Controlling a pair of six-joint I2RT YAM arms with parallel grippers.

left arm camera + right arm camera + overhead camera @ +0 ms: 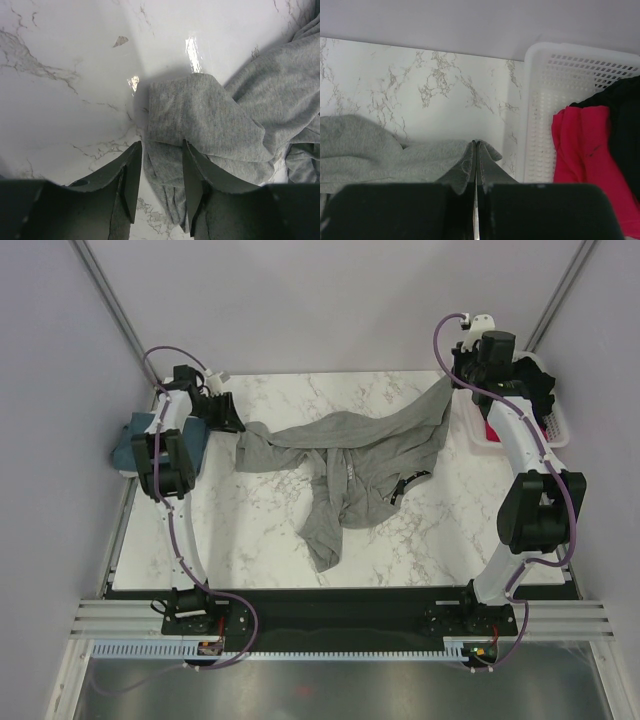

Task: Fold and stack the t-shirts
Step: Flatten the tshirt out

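A heather grey t-shirt (360,455) lies crumpled and stretched across the marble table (250,530). My left gripper (228,423) is down at its left end. In the left wrist view its jaws (162,144) stand apart astride a fold of the grey cloth (200,115), which rests on the table. My right gripper (452,380) is at the back right, and in the right wrist view it (475,145) is shut on an edge of the grey cloth (370,150). A folded teal-blue t-shirt (125,445) sits at the table's left edge.
A white basket (558,425) stands at the right edge of the table, close beside my right gripper. Its wall (540,125) holds in a magenta-pink shirt (580,145) and a black shirt (625,115). Grey walls enclose the table on three sides.
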